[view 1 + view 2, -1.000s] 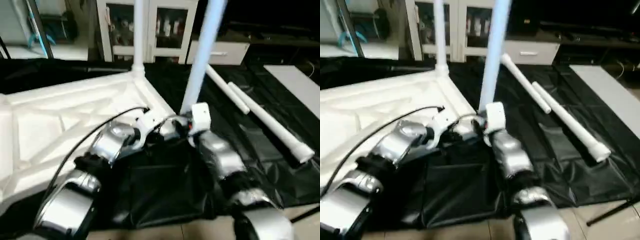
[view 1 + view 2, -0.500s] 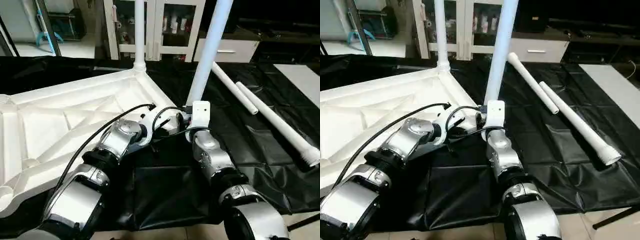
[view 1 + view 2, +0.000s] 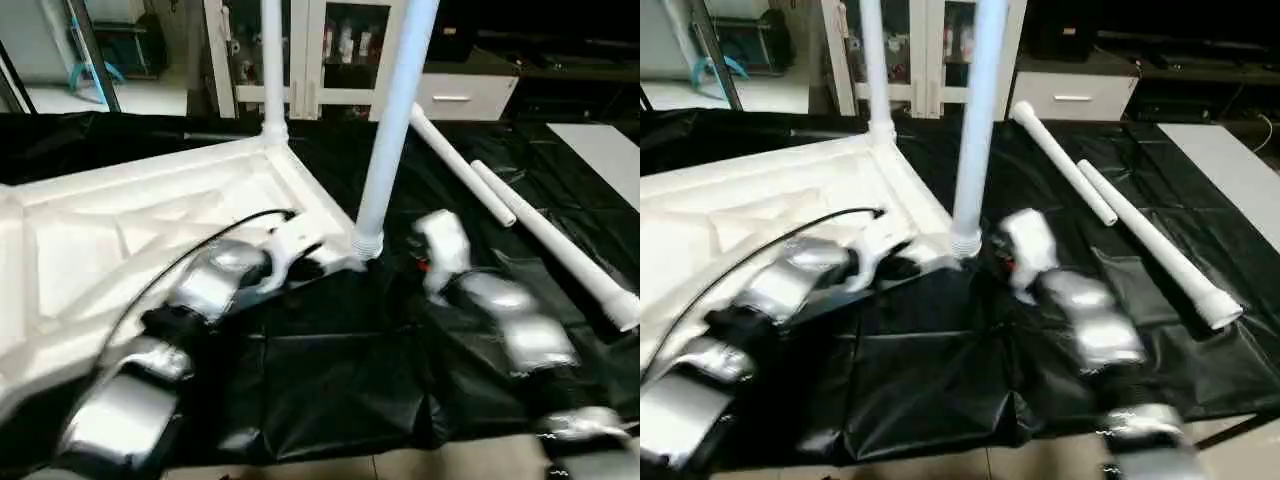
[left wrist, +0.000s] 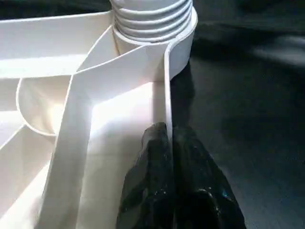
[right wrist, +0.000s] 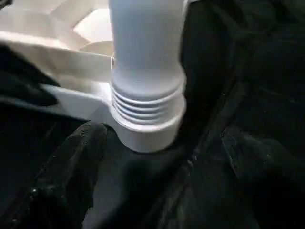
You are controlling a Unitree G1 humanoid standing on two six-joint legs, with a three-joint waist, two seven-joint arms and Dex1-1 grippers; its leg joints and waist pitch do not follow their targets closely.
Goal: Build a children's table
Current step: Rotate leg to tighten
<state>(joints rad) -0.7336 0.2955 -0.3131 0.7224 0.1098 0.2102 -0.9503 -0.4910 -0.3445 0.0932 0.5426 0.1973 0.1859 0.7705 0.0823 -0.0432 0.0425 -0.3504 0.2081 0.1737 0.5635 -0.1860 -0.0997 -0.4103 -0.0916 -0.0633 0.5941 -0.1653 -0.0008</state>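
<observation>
The white table top [image 3: 150, 230] lies underside up on a black sheet, its ribs showing. One white leg [image 3: 385, 130] stands upright in the near corner socket [image 5: 147, 119], its thread partly showing above the socket. Another leg [image 3: 271, 60] stands in the far corner. Two loose legs [image 3: 460, 165] [image 3: 555, 245] lie on the sheet to the right. My left gripper [image 4: 164, 131] is shut on the top's thin rim wall just beside the near socket. Just right of the near leg, my right gripper [image 5: 162, 133] is open, its fingers [image 5: 71, 176] spread either side of the leg without touching it.
The black sheet [image 3: 330, 380] covers a table under everything, and bare tiles show at its near edge. White cabinets with glass doors [image 3: 340, 50] stand at the back. A flat white board [image 3: 600, 150] lies at the far right.
My right gripper has let go of the near leg and drawn back to the right. The leg stays upright in its socket. My left gripper keeps its hold on the rim.
</observation>
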